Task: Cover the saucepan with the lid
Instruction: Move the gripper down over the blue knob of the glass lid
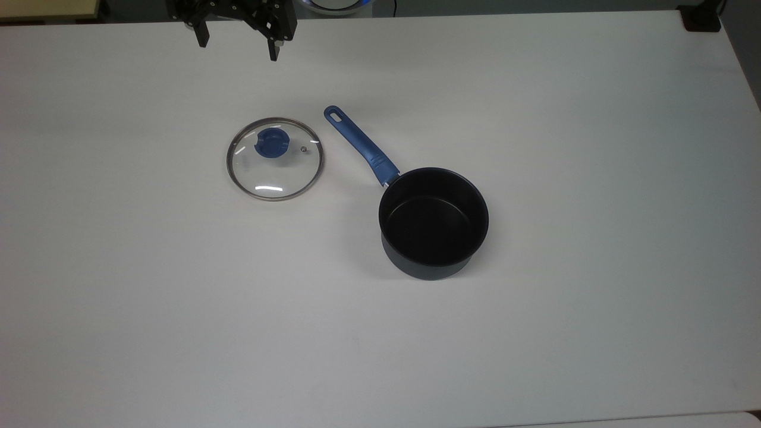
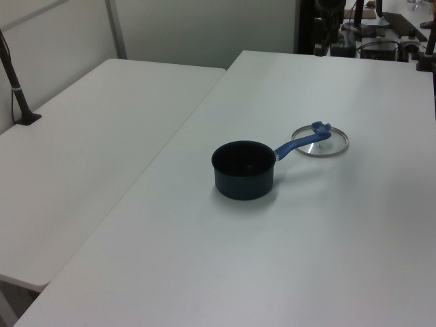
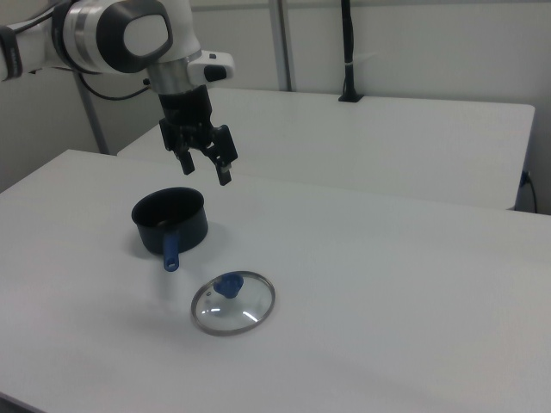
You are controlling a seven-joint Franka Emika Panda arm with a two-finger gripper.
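You are at the opening step: the lid has not been picked up and the pan stands uncovered.

The two-finger black gripper point(image 1: 239, 43) sits at the upper left of the top view, above the table's far edge. In the right view it hangs in the upper left of the frame, well above the tabletop. Its fingers are spread apart and hold nothing.

The round clear glass lid with a metal rim point(image 1: 274, 159) lies flat on the white table point(image 1: 535, 333), left of centre in the top view and lower centre in the right view. Its blue round knob point(image 1: 272, 143) faces up, with a small steam vent point(image 1: 304, 149) beside it.

The small deep saucepan, dark blue-grey outside and black inside point(image 1: 433, 222), stands upright just right of centre in the top view. Its long blue handle point(image 1: 360, 146) runs toward the upper left of the frame, and the holed end comes near the lid's rim without touching it.

The next move, as judged from this layout, calls for bringing the gripper over the knob, lowering it with the fingers on either side, then closing. Approach from above, as the handle end lies close by. The knob is small, so centre carefully; glass may slide if nudged.

No brand name or lettering can be read on either item.
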